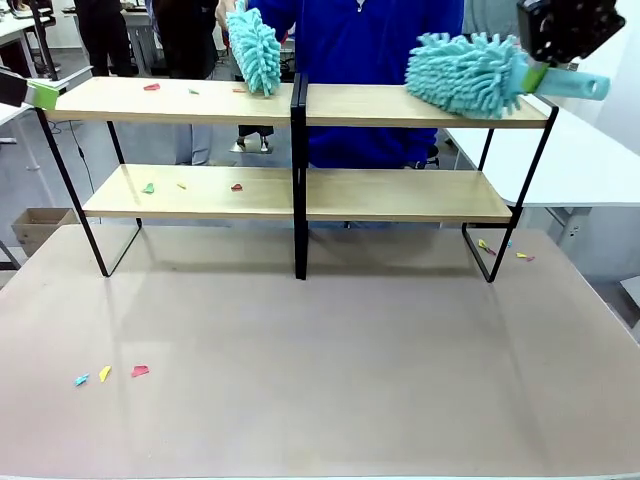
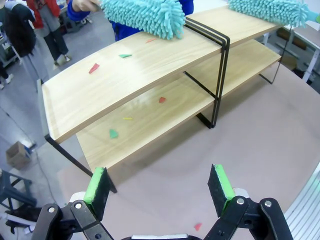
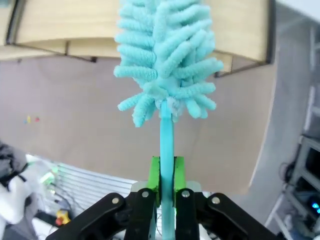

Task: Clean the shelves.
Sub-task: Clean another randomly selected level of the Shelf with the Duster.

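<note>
Closest to you, three paper scraps (image 1: 104, 373), blue, yellow and red, lie on the desk (image 1: 330, 360) toward its front left. Behind them the shelves (image 1: 400, 195) stand across the desk's far half. On the upper board you have small red and green scraps on the left half. The lower board carries a green, a yellow and a red one, also left of the central upright. Your right gripper (image 3: 166, 172) is clamped on the thin handle of a teal duster (image 1: 465, 72), whose fluffy head lies on the right end of the upper board. Your left gripper (image 2: 160, 185) hangs near the shelves' left end, fingers spread wide with nothing between them. A person (image 1: 370, 40) in blue holds a second duster (image 1: 255, 50) on the upper board, just left of the upright.
</note>
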Available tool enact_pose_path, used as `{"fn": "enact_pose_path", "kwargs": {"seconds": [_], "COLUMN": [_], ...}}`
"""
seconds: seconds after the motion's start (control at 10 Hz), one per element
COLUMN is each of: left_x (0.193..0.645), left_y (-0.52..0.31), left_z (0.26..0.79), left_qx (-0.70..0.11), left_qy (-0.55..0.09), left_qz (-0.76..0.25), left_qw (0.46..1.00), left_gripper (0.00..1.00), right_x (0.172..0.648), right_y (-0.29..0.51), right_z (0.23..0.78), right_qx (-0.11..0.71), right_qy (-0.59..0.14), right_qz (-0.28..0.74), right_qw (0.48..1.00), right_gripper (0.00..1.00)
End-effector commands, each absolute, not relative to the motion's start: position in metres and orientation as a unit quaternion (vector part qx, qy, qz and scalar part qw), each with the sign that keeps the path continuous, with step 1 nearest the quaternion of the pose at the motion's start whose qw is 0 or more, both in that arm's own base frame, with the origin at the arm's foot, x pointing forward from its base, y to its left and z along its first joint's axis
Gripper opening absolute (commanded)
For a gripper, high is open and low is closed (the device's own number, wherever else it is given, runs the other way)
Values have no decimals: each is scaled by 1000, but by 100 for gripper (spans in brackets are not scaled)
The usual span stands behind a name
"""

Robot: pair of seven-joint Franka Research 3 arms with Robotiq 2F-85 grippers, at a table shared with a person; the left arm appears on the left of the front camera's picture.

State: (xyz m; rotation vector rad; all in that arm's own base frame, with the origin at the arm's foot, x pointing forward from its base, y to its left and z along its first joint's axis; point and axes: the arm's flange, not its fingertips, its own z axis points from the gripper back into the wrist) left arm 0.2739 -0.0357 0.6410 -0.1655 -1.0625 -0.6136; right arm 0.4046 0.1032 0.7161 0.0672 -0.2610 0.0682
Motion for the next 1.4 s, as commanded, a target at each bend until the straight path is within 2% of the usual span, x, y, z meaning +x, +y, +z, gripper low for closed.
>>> {"fn": "enact_pose_path", "kwargs": {"seconds": [0.0, 0.3, 0.5, 0.7, 1.0, 1.1, 1.3], "left_x": [274, 274, 274, 274, 274, 274, 274], "left_y": [-35, -35, -35, -35, -35, -35, -35], "left_z": [640, 640, 640, 640, 640, 640, 640], "left_qx": [-75, -75, -75, -75, -75, -75, -75], "left_qy": [-497, -497, -497, -497, -497, -497, -497], "left_qz": [-288, -288, -288, -288, -288, -288, -288], "left_qw": [815, 815, 815, 815, 815, 815, 815], "left_gripper": [100, 100, 100, 100, 100, 100, 100], "right_x": [395, 389, 381, 369, 370, 366, 350], "right_y": [91, 63, 57, 63, 61, 56, 16], "right_z": [716, 724, 738, 734, 734, 737, 754], "right_qx": [12, -76, -153, -132, -99, -56, 97], "right_qy": [-112, -133, -231, -252, -243, -222, -176], "right_qz": [-17, -75, -43, 16, 13, 36, 107], "right_qw": [993, 985, 960, 958, 965, 973, 974], "right_gripper": [12, 12, 12, 12, 12, 12, 12]}}
